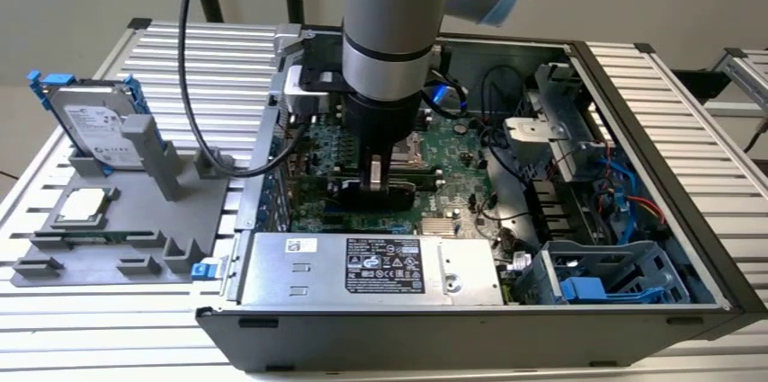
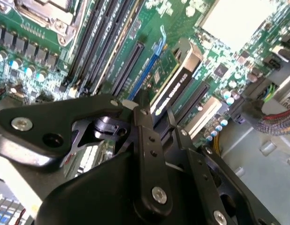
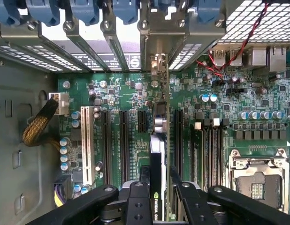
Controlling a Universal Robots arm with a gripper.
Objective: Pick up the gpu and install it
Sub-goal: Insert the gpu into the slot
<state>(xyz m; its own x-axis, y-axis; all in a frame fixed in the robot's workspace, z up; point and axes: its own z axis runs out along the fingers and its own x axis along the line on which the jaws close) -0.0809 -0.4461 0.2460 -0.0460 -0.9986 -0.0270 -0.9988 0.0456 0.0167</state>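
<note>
The arm [image 1: 387, 13] is showing silver-grey tube sections with pale blue caps and a black wrist block, a black cable [image 1: 192, 85] looping off beside it. The gripper [image 3: 156, 206] is presenting matte black linkage plates studded with silver screws.

Matt black metal gripper [image 3: 156, 206], glossy green motherboard [image 3: 121, 89], ribbed bare-metal table [image 1: 672, 76], grey plastic tray [image 1: 120, 247]

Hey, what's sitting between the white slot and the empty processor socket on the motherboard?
In the first wrist view, the gpu stands on edge among black slots between the white slot and the processor socket, gripper closed on it.
</note>
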